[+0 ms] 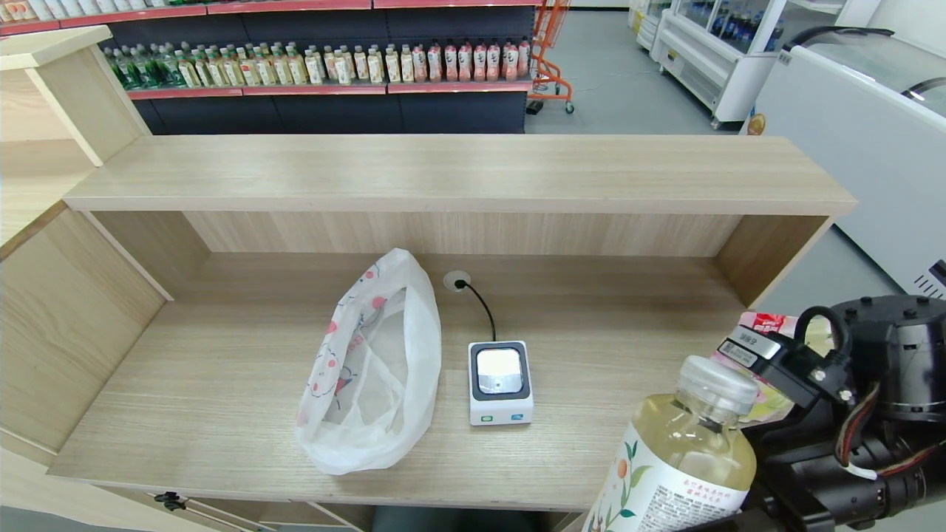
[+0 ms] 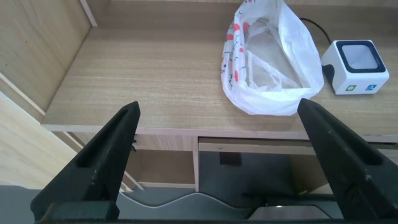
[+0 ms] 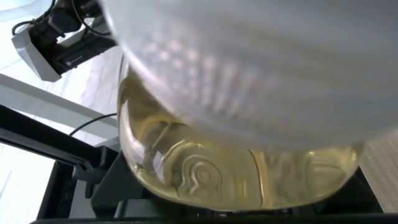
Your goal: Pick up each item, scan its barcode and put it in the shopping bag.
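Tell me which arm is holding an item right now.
The right arm: it holds the bottle of pale yellow drink, whereas the left gripper is open and empty.

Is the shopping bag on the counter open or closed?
Open. The shopping bag has its mouth gaping wide, and nothing shows inside it.

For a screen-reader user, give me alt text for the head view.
A bottle of pale yellow drink is held up at lower right, near the robot's right arm. On the wooden counter lie an open white shopping bag and, beside it, a barcode scanner.
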